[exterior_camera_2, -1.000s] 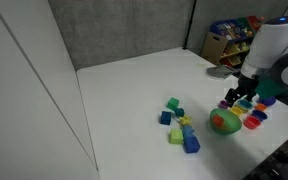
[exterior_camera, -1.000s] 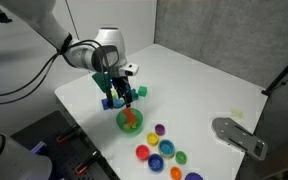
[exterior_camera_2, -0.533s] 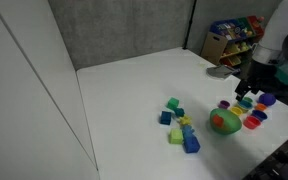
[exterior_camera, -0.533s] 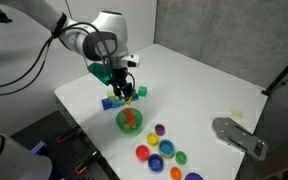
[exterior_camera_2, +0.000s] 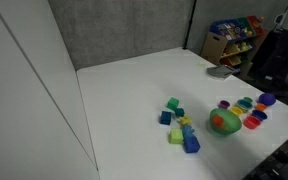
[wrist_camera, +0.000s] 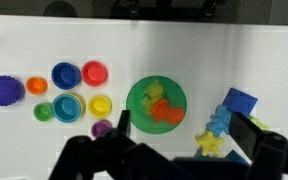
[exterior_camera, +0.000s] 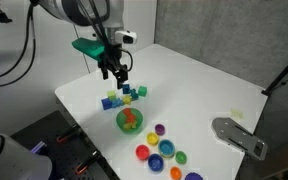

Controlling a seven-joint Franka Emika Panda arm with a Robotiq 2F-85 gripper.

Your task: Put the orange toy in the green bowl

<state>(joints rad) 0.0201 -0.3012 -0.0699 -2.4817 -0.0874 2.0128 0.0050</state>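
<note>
Hovering with my gripper (exterior_camera: pixel 117 74) spread and empty, high over the table | orange toy (wrist_camera: pixel 164 113) lies inside green bowl (wrist_camera: pixel 132 100) | toy looks light, rigid, smooth: I would pinch two rounded opposite sides | coloured blocks (exterior_camera: pixel 124 96) just beside bowl

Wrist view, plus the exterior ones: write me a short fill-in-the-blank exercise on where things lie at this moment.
1. The orange toy lies ____ the green bowl.
2. The gripper hangs above the blocks, holding nothing, with its jaws ____.
3. In the wrist view the blue block and the coloured cups lie on ____ sides of the bowl.

Missing words: inside; open; opposite.
</note>
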